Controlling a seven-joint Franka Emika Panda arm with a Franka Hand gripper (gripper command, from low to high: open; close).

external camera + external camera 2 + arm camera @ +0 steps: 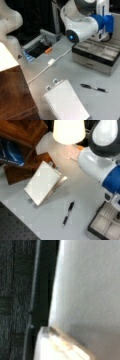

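My gripper (pixel 103 37) points sideways from the blue wrist joint at a front view's upper right, over the far side of a grey compartment box (pixel 96 53). It also shows in a front view at the right edge (pixel 113 200), above the same box (pixel 103 226); its fingers are hidden. Nothing shows in its grasp. A black pen (pixel 93 88) (pixel 68 213) lies on the grey table, apart from the box. A white spiral notebook (pixel 66 101) (pixel 43 182) lies beside it. The wrist view holds only the grey table (pixel 87 290), a dark strip and a pale corner (pixel 62 347).
A white cable with an adapter (pixel 51 62) runs across the table toward an open grey case (pixel 37 47) holding an orange item (pixel 48 50). A brown wooden block (pixel 15 95) (pixel 22 170) stands by the notebook. A white lampshade (pixel 68 131) sits behind it.
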